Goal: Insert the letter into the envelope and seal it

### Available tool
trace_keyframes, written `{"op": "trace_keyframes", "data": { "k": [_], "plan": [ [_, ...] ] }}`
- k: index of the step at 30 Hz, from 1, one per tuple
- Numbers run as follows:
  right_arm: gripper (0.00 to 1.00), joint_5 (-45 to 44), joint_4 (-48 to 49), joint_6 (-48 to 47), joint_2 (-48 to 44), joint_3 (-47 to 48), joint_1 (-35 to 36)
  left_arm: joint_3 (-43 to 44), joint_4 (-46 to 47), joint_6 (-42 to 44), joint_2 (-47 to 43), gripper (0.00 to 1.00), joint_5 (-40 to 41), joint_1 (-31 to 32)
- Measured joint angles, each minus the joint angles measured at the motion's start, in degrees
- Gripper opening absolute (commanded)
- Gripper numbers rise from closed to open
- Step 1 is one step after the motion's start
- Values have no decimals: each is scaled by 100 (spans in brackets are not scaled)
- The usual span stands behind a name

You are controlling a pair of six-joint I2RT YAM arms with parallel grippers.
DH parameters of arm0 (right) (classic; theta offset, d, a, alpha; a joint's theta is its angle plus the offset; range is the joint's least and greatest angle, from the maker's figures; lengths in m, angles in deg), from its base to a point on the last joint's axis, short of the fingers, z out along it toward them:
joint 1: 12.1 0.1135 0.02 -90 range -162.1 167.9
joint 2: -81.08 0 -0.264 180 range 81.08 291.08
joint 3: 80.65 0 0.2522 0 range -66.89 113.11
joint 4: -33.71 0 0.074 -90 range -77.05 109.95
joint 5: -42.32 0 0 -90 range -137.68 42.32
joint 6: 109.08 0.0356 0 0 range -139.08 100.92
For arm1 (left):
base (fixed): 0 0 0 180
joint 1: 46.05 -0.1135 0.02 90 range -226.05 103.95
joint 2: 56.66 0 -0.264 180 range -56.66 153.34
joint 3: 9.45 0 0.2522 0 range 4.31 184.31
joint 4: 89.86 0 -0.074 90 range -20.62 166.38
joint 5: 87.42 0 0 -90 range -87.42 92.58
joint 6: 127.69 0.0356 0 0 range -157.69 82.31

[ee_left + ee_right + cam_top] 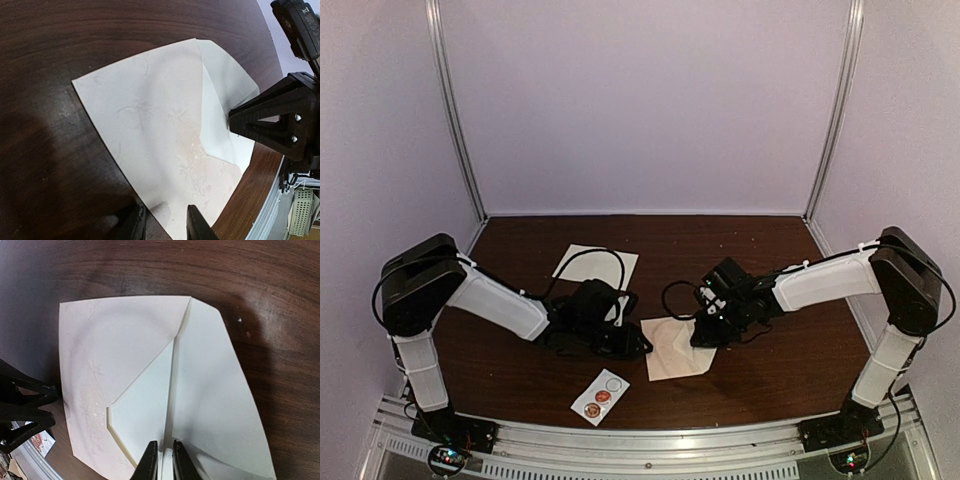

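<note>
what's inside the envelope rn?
Only pale paper shows in the envelope mouth; separate sheet or lining, cannot tell. Anything deeper is covered by the patterned front.

We list: envelope (pixel 115 340), matt smooth paper, faint floral pattern; table (pixel 150 265), dark wood grain, slight sheen.

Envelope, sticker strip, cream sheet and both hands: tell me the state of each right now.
envelope: lying flat, flap open, unsealed.
left hand: fingers apart, straddling the envelope's edge.
right hand: fingers almost together at the flap's fold; grip unclear.
sticker strip: lying flat, not held.
cream sheet: lying flat, not held.
</note>
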Motion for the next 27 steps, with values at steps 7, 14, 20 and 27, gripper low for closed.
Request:
{"op": "trace_keyframes", "data": {
  "k": [7, 14, 20, 27],
  "plan": [
    [4, 28, 50, -9, 2, -4, -2, 0, 0, 2, 2, 28, -20, 0],
    [2, 114, 168, -7, 11, -59, -22, 0, 22, 0, 20, 27, -31, 0],
    [2, 195, 212, -7, 74, -70, -22, 0, 33, 0, 26, 27, -39, 0],
    [2, 280, 302, 7, 76, -87, -22, 0, 83, 0, 50, 27, -68, 0]
  ]
}}
